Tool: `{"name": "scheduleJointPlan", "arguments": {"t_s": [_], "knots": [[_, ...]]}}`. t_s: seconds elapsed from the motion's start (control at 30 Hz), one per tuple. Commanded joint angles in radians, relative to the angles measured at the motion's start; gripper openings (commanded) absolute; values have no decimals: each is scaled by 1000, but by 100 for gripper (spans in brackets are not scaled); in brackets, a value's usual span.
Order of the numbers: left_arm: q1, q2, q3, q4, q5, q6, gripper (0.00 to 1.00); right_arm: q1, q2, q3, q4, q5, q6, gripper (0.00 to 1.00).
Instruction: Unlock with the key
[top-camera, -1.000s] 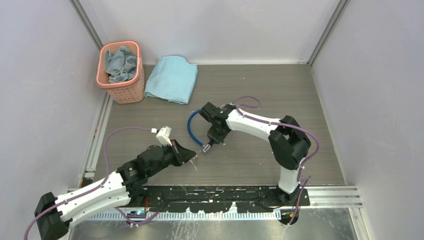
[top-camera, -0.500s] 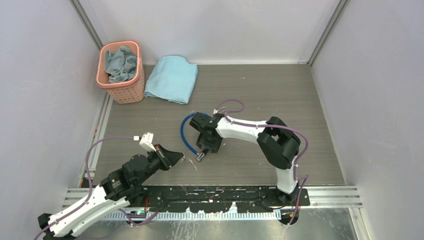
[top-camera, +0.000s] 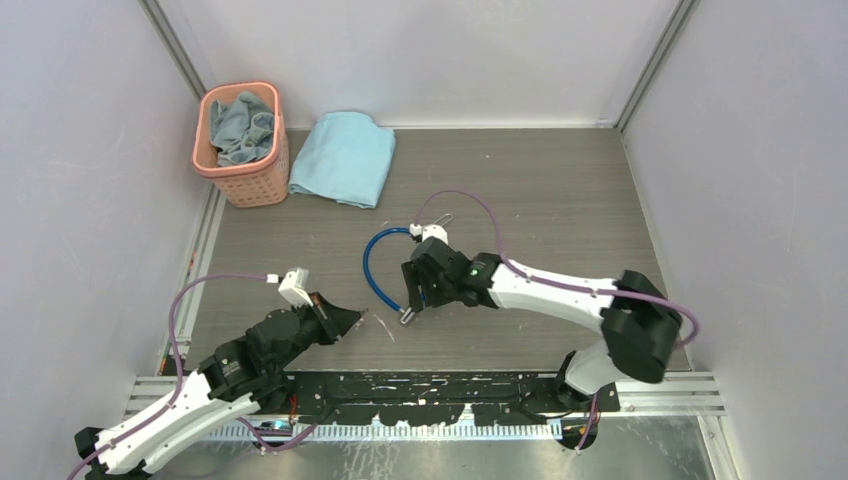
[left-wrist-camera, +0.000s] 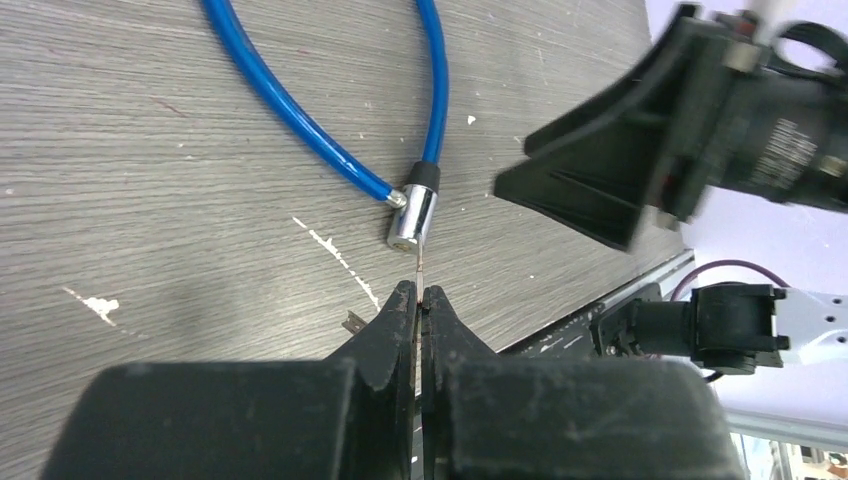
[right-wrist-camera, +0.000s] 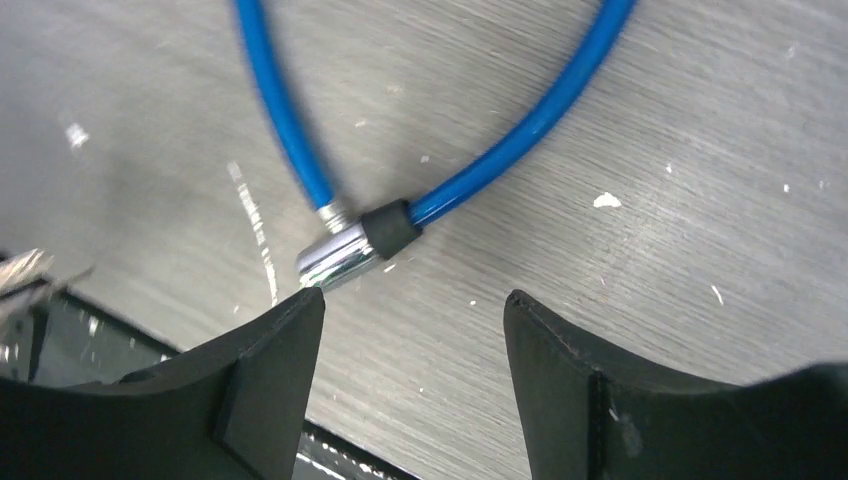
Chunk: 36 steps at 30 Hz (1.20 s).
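A thin silvery key (left-wrist-camera: 419, 268) shows edge-on, pinched between the shut tips of my left gripper (left-wrist-camera: 420, 292). Its tip points at the silver metal end (left-wrist-camera: 411, 216) of the blue cable (left-wrist-camera: 300, 120), a short gap away. From above, the left gripper (top-camera: 355, 318) lies left of that silver end (top-camera: 407, 316), and the cable (top-camera: 372, 270) curves up behind it. My right gripper (top-camera: 413, 292) hovers over the cable end. In its own view the right gripper (right-wrist-camera: 415, 305) is open and holds nothing, with the silver end (right-wrist-camera: 335, 255) just beyond its left fingertip (right-wrist-camera: 295, 320).
A pink basket (top-camera: 268, 172) holding a grey-blue cloth stands at the back left, with a folded light-blue towel (top-camera: 343, 158) next to it. The black mounting plate (top-camera: 450, 385) runs along the near table edge. White walls close in the left, back and right sides.
The right gripper has opened and let go of the cable end, and its arm has swung out to the right. The left gripper, key still pinched, has drawn back slightly to the left.
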Motion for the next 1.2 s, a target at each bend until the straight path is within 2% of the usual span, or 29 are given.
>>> {"name": "scheduleJointPlan", "arguments": {"t_s": [0.0,0.07,0.13,0.27,0.33,0.4,0.6,0.73,0.93,1.17], "knots": [[-2,-10,61,-25,-35,45,0,47,-131,-80,200,-43,-312,71],[-2,-6,70,-42,-38,55,0,58,-159,-106,204,-71,-406,70],[-2,-7,73,-54,-41,60,0,80,-181,-125,184,-165,-577,67],[-1,-5,76,-59,-32,71,0,118,-217,-143,160,-201,-933,64],[-2,0,82,-64,-29,78,0,86,-212,-160,211,-237,-1026,63],[-2,5,92,-74,-29,83,0,30,-167,-128,192,-321,-1083,62],[-2,-17,92,-88,-24,84,0,-25,6,9,49,-418,-1195,61],[-1,-53,70,-89,-29,75,0,-46,57,15,102,-492,-1206,62],[-2,-56,82,-119,-31,81,0,-47,149,75,63,-558,-1226,62],[-1,-63,75,-120,-36,78,0,-28,216,39,181,-557,-1215,58]]}}
